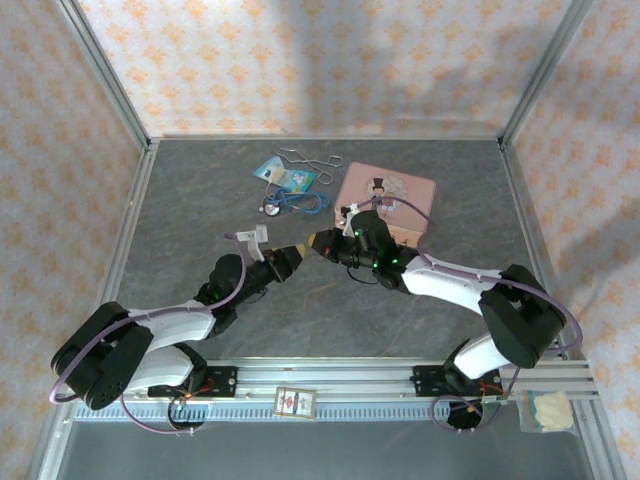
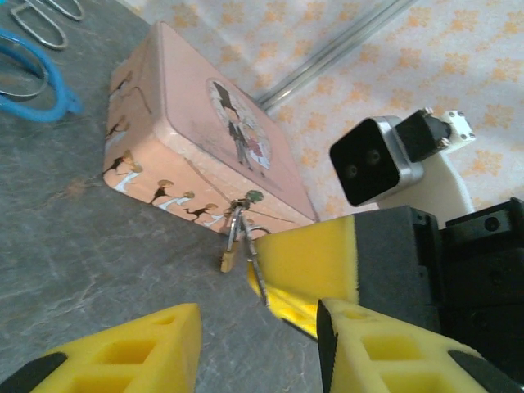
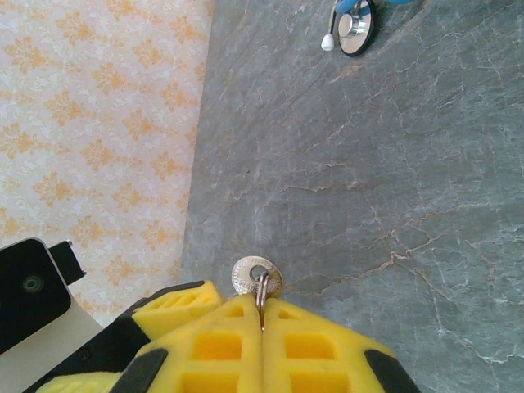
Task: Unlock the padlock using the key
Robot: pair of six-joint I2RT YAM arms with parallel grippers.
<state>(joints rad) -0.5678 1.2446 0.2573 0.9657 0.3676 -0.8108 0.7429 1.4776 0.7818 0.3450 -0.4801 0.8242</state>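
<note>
Padlock hangs from the ring in the right claw, in front of the pink box. Long axis is roughly upright: shackle up at the ring, brass body down toward the surface. Can't tell if it touches. Right claw is closed, pads pinching a thin wire ring threaded through the round silver head of the key; its tip is just beside the padlock. Left claw is partly open, holding nothing, facing the right claw's tip. Blue stethoscope lies left of the box.

Lab test cell: patterned wall panels, aluminium frame, slate-look tabletop.
</note>
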